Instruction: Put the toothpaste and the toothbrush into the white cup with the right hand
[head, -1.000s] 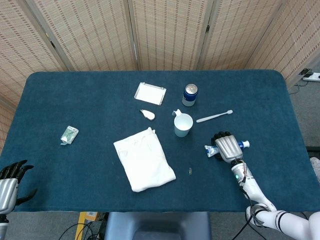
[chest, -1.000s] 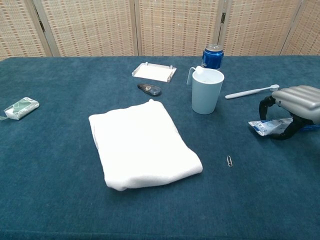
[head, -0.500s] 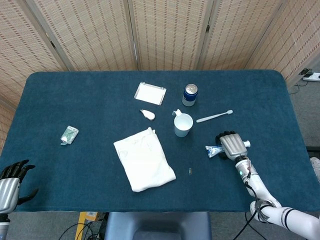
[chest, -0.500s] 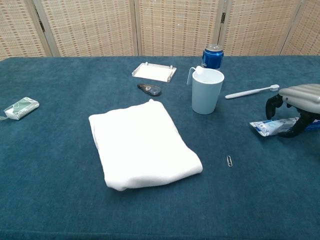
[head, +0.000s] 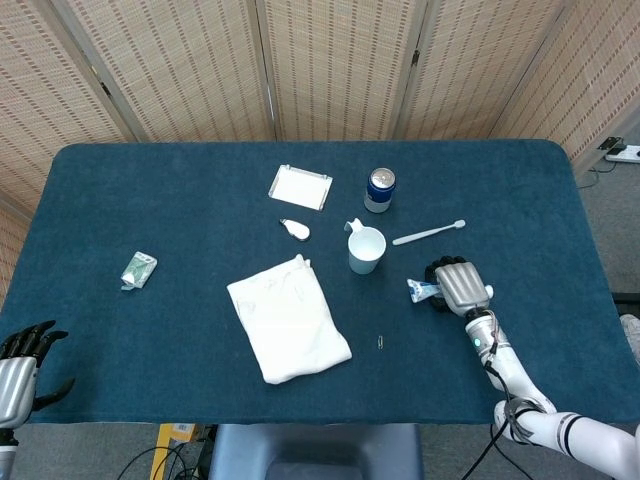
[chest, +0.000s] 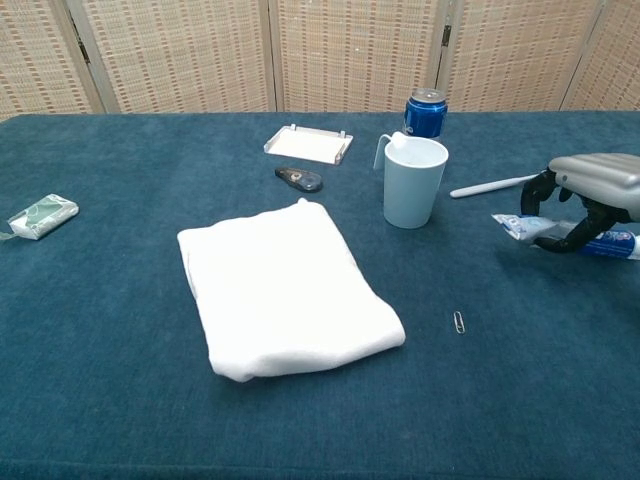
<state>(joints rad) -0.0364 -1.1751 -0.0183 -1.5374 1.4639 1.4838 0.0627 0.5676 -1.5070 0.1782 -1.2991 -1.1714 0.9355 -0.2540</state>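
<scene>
The white cup (head: 367, 250) (chest: 414, 182) stands upright right of the table's middle. A white toothbrush (head: 428, 234) (chest: 495, 185) lies on the cloth to its right. My right hand (head: 460, 285) (chest: 595, 190) is right of the cup and near the toothbrush, gripping the toothpaste tube (head: 420, 290) (chest: 525, 228). The tube is held roughly level above the table, its flat end pointing towards the cup. My left hand (head: 20, 365) rests at the near left corner with its fingers apart, holding nothing.
A blue can (head: 380, 190) (chest: 425, 112) stands just behind the cup. A white tray (head: 300, 187), a small white dispenser (head: 295, 229), a folded white towel (head: 288, 317) (chest: 285, 285), a green packet (head: 138, 270) and a paper clip (head: 382, 343) lie on the blue cloth.
My right hand has closed on the toothpaste, lifted it off the cloth and carried it a little towards the cup. The left hand has stayed still.
</scene>
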